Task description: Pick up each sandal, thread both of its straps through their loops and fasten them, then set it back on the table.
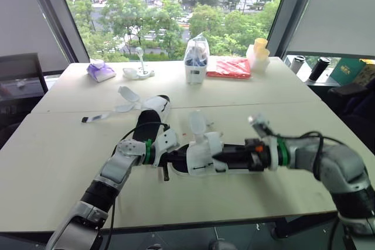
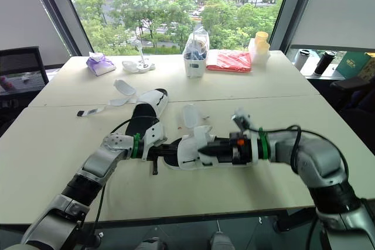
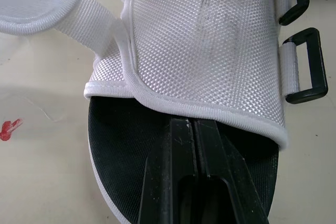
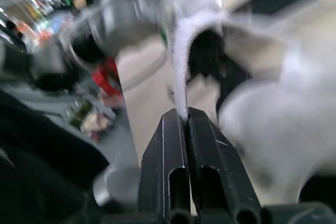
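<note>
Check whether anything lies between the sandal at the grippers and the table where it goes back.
Nothing visible does. The white mesh sandal with black footbed is between the left gripper and right gripper, over the beige table; the other white sandal lies farther back toward the window.

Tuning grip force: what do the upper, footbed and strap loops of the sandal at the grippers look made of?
Upper: white woven synthetic mesh, matte; the grid weave shows. Footbed: black, dull, probably foam or rubber. Loops: black rigid rings, smooth, likely plastic, on white webbing tabs.
</note>
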Controlling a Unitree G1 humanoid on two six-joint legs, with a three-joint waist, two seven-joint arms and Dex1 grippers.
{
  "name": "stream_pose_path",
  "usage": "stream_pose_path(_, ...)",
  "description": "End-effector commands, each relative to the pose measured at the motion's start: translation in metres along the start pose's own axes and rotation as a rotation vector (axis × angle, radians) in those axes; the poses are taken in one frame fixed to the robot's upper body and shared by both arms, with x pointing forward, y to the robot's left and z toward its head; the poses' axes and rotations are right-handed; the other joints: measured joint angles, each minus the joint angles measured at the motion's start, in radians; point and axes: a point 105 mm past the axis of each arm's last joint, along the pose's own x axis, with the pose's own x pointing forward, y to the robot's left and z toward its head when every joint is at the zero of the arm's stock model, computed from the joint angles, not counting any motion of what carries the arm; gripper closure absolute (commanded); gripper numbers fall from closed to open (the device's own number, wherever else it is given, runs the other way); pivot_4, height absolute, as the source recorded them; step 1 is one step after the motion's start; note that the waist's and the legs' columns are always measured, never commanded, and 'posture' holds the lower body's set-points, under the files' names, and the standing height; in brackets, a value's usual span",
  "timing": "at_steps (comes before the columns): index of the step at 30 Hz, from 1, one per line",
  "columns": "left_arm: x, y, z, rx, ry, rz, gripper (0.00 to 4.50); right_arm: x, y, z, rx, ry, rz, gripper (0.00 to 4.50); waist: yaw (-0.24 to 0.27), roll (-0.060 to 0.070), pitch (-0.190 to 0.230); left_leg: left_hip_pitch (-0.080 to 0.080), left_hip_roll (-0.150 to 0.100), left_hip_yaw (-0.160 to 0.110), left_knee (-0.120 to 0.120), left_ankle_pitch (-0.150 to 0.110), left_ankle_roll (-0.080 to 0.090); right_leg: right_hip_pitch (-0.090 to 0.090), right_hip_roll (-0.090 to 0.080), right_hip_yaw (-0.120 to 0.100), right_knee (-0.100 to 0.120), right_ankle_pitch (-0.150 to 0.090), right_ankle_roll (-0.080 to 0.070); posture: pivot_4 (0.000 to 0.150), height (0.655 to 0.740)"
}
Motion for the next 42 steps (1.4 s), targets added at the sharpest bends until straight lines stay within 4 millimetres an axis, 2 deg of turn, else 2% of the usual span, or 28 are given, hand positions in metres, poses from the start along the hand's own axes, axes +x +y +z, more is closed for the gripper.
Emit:
stream_pose_path(1,0.004,-0.007,-0.009,-0.032,0.032,-0.025,4.50,-0.004,-0.011,0.010,0.038,-0.024,-0.006,4.45,-0.001,0.000,0.000,-0.001,0.000,0.000,0.000,0.000,0.000,0.000,0.000,0.000,0.000,0.000,0.000,0.150,0.7400)
stream_pose_path(4,0.004,-0.010,-0.011,-0.039,0.033,-0.026,4.50,0.002,-0.023,0.017,0.052,-0.039,-0.023,4.45,-0.003,0.000,0.000,-0.002,-0.001,0.001,0.000,-0.001,0.002,-0.001,-0.001,0.001,-0.001,0.000,0.001,0.150,0.7400)
stream_pose_path(7,0.003,-0.010,-0.011,-0.049,0.030,-0.016,4.50,0.009,-0.034,0.010,0.063,-0.016,-0.041,4.45,-0.002,0.000,0.000,-0.001,0.000,0.001,0.000,-0.001,0.002,-0.001,0.000,0.000,0.000,0.000,0.001,0.150,0.7400)
stream_pose_path(13,0.002,-0.010,-0.010,-0.092,0.003,0.010,4.50,0.016,-0.030,0.003,0.181,-0.009,0.018,4.45,-0.003,0.000,0.000,-0.001,0.000,0.001,0.000,-0.001,0.002,-0.001,-0.001,0.001,0.000,0.000,0.001,0.150,0.7400)
stream_pose_path(20,0.000,-0.013,-0.015,-0.086,0.023,0.012,4.50,0.018,-0.037,-0.013,0.229,0.036,-0.019,4.45,-0.005,0.001,0.000,-0.001,0.000,0.001,0.000,-0.001,0.002,-0.001,0.000,0.001,0.000,0.000,0.001,0.150,0.7400)
stream_pose_path(27,0.001,-0.012,-0.016,-0.081,0.029,0.012,4.50,0.021,-0.053,-0.029,0.158,0.113,-0.133,4.45,-0.005,0.001,0.000,0.000,0.000,0.001,0.000,-0.001,0.002,-0.001,0.000,0.001,0.000,0.000,0.001,0.150,0.7400)
stream_pose_path(37,0.001,-0.014,-0.018,-0.083,0.037,0.006,4.50,0.018,-0.038,-0.021,0.125,0.069,-0.032,4.45,-0.006,0.001,0.000,-0.001,0.000,0.001,-0.001,-0.001,0.002,-0.001,0.000,0.001,0.000,0.001,0.002,0.150,0.7400)
stream_pose_path(42,0.001,-0.013,-0.018,-0.083,0.037,0.005,4.50,0.016,-0.021,-0.018,0.086,0.067,0.043,4.45,-0.005,0.001,0.000,-0.001,0.000,0.001,-0.001,-0.001,0.002,-0.001,0.000,0.001,0.000,0.001,0.003,0.150,0.7400)
